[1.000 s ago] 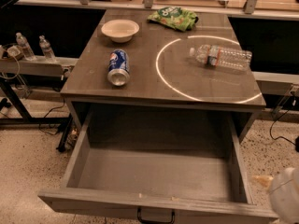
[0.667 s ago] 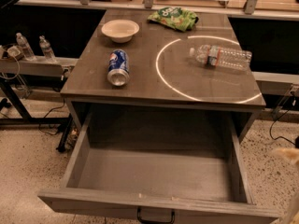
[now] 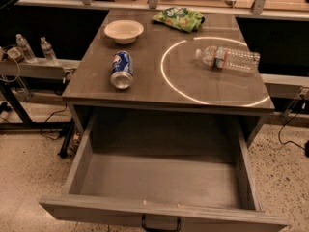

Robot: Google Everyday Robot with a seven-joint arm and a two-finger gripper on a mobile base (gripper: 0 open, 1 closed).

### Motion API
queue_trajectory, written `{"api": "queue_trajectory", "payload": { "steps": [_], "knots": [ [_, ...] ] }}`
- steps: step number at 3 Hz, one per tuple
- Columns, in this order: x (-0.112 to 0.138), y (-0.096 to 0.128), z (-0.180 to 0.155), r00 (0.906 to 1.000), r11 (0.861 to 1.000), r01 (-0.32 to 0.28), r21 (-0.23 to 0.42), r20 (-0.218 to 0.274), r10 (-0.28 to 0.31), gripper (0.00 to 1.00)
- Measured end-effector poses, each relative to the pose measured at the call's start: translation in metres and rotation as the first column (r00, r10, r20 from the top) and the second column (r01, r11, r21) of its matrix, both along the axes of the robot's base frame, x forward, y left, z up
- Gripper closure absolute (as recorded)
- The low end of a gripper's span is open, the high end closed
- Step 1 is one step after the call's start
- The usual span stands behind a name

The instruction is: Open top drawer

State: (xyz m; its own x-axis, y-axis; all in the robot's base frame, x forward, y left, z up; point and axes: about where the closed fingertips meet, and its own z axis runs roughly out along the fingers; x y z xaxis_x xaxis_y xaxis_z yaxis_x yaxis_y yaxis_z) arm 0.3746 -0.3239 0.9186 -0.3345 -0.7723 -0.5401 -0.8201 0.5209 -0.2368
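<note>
Table with the top drawer [image 3: 159,210] drawn fully out toward the bottom of the frame; its deep grey box stands open and empty, and the dark centre handle [image 3: 161,224] shows at the bottom edge. The gripper, which one second ago appeared as a pale form in the lower right corner just beside the drawer front, has withdrawn and now lies outside the frame, so whether it is spread or pressed together cannot be told. The drawer itself has not shifted between views. Taken together, this suggests the pull is finished and the handle released, leaving the task effectively complete. On the table top [image 3: 145,88] in the upper half of the frame lie a blue can [image 3: 121,70] on its side, a white bowl [image 3: 124,31], a green snack bag [image 3: 178,18], and a clear plastic bottle [image 3: 228,59] resting across a projected ring of light [image 3: 162,69].
</note>
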Motion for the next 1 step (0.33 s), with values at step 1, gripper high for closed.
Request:
{"api": "queue_trajectory", "payload": {
  "steps": [1],
  "knots": [
    [0.0086, -0.0037, 0.0259, 0.9984, 1.000, 0.008, -0.007, 0.056, -0.008, 0.00]
  ]
}}
